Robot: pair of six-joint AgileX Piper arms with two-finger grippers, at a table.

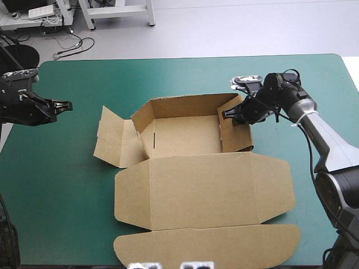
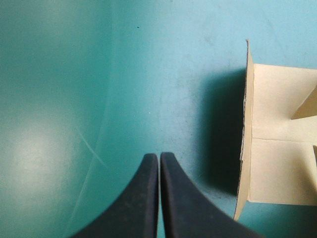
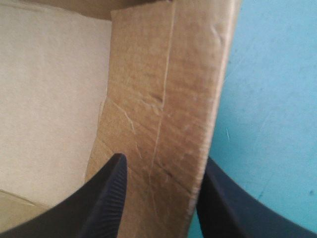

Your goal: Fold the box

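The brown box (image 1: 185, 134) stands at the table's middle with its back and side walls raised. Its lid (image 1: 202, 190) lies flat toward the front edge, and a side flap (image 1: 112, 137) sticks out on the left with its outer part bent up. My right gripper (image 1: 229, 114) is at the top of the right wall. In the right wrist view the gripper (image 3: 163, 198) is open, one finger inside and one outside that wall (image 3: 163, 99). My left gripper (image 1: 68, 105) is shut and hovers left of the box. In the left wrist view the gripper (image 2: 159, 156) holds nothing, and the bent-up flap (image 2: 282, 148) stands ahead to one side.
Bare teal-green cover (image 1: 67, 168) lies between my left gripper and the box's left flap. The lid's rounded tuck flap (image 1: 207, 246) reaches almost to the table's front edge. More cover (image 1: 314, 84) shows behind the right arm.
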